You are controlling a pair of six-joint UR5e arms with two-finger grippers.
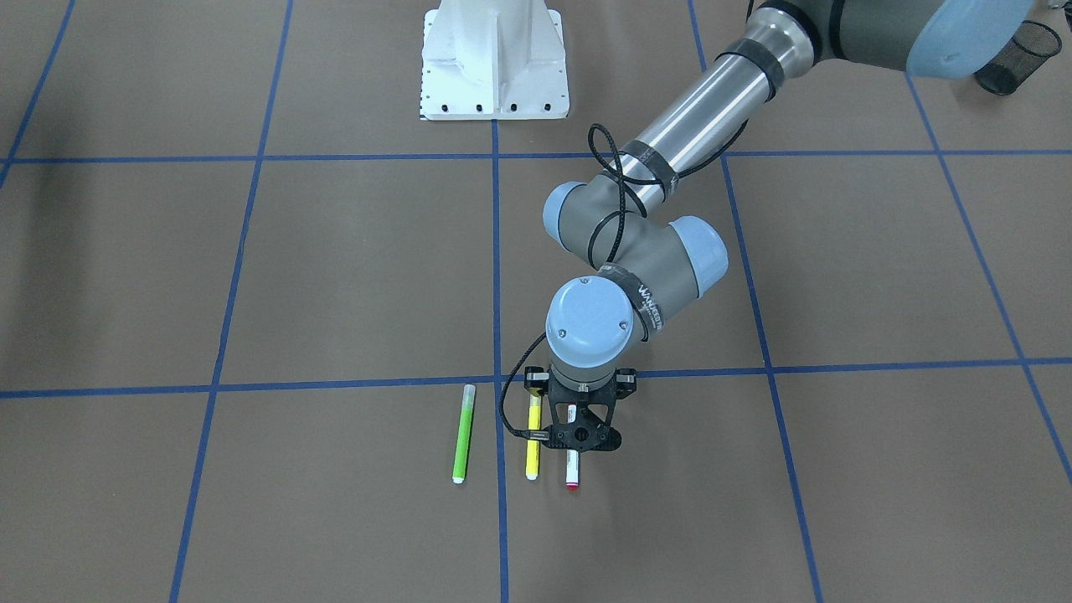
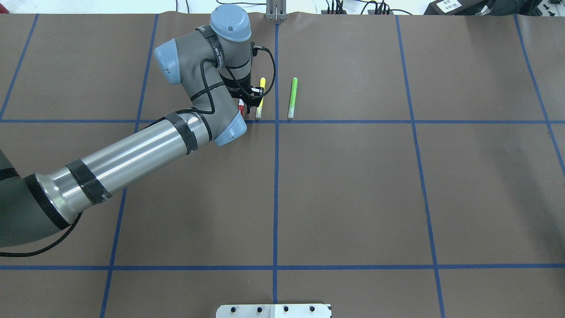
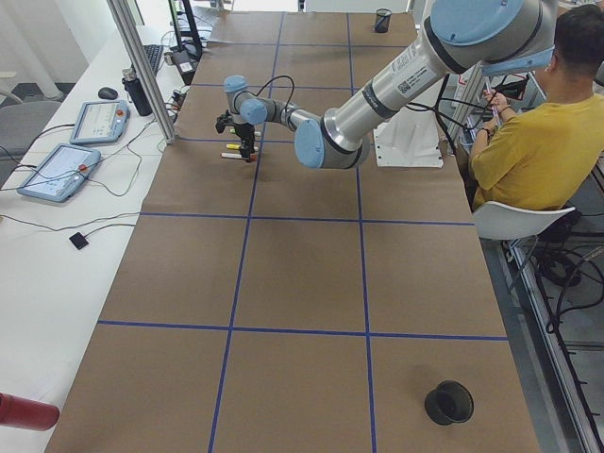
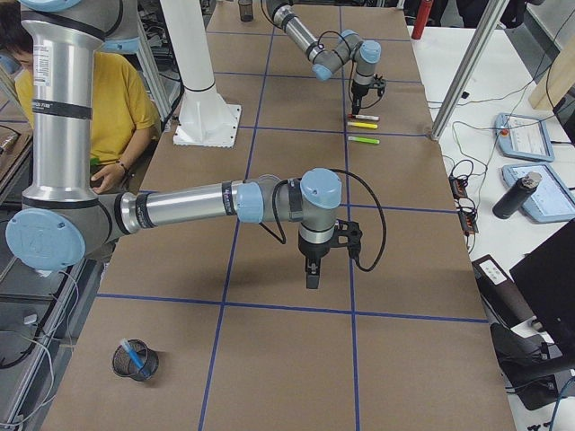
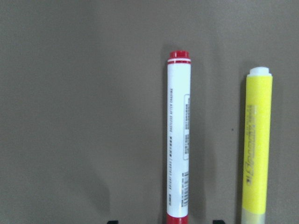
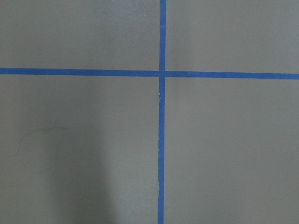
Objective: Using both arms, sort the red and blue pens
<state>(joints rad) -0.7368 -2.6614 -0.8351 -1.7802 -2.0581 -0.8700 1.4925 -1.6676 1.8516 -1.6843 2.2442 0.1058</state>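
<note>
I count four pens in all. Three lie on the table point(image 2: 353, 198): one red-capped white marker point(image 1: 572, 462), one yellow highlighter point(image 1: 533, 448) and one green highlighter point(image 1: 461, 435). The fourth, one blue pen point(image 4: 134, 355), sits in a black mesh cup point(image 4: 117, 366). There are two such cups, counting the second mesh cup point(image 1: 1017, 54). There are two robot arms, the left arm point(image 2: 132, 159) and the right arm point(image 4: 180, 208), and one white base block point(image 1: 494, 63). On the side bench are two tablets, a farther teach pendant point(image 3: 99, 121) and a nearer teach pendant point(image 3: 57, 172), and one dark bottle point(image 3: 138, 92). One person point(image 3: 543, 142) in a yellow shirt sits on one white chair point(image 3: 514, 222). There is one red cylinder point(image 3: 24, 412).
</note>
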